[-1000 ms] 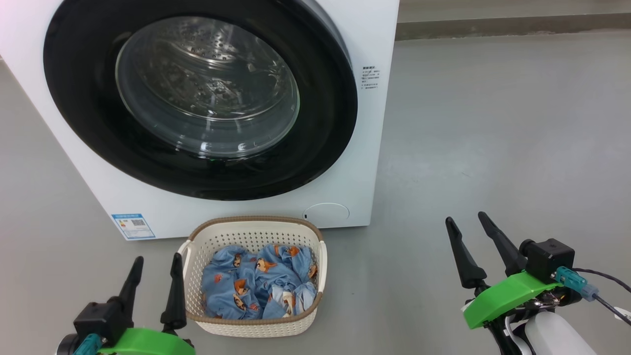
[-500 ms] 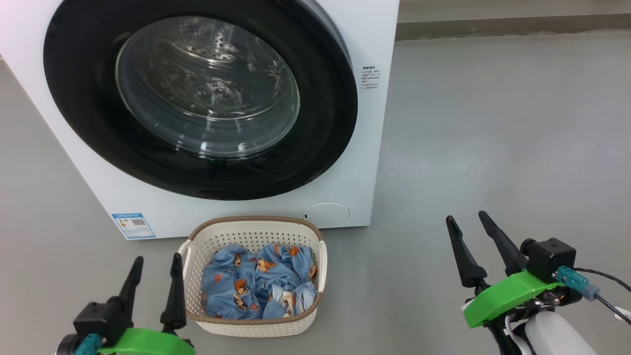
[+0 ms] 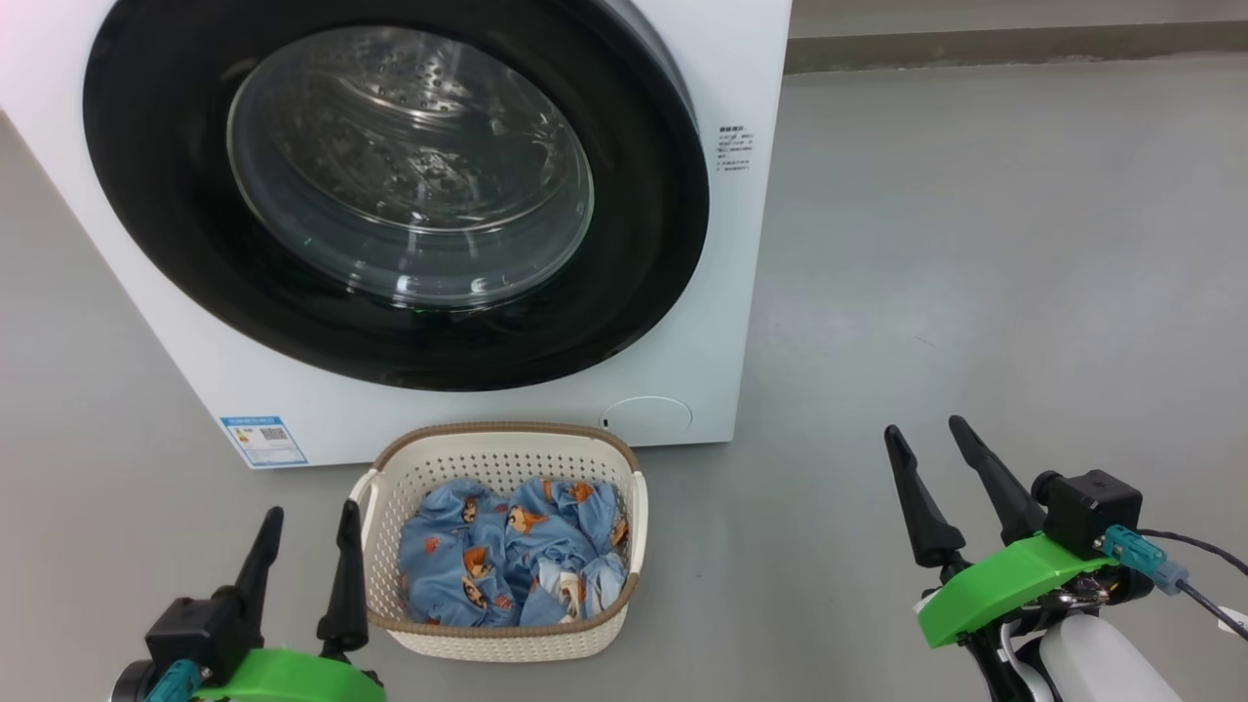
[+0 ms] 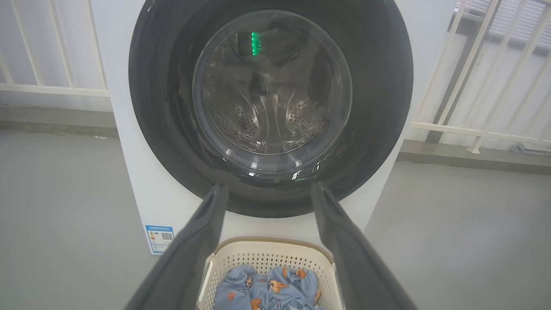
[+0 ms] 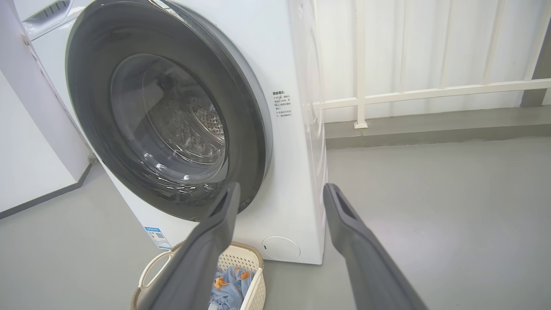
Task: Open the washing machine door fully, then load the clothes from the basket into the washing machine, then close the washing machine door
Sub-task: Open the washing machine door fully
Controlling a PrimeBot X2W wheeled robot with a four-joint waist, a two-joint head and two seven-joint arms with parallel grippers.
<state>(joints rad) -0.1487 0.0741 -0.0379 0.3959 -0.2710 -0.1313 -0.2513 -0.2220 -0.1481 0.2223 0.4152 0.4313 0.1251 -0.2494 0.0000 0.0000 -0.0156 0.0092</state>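
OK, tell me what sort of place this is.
Probably a laundry corner or balcony: a front-loading washing machine on bare grey floor, a basket of clothes before it, white railings behind.

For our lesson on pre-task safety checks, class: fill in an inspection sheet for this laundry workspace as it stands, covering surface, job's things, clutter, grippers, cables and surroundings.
Surface: grey floor, smooth.
Job's things: washing machine door not swung open; washing machine white, blue label low on its front; basket on the floor before it, clothes inside.
Clutter: nothing seen.
Grippers: left gripper open, empty, beside the basket; right gripper open, empty, over bare floor.
Cables: cable trails from the right wrist, away from the basket.
Surroundings: white railing behind the machine.
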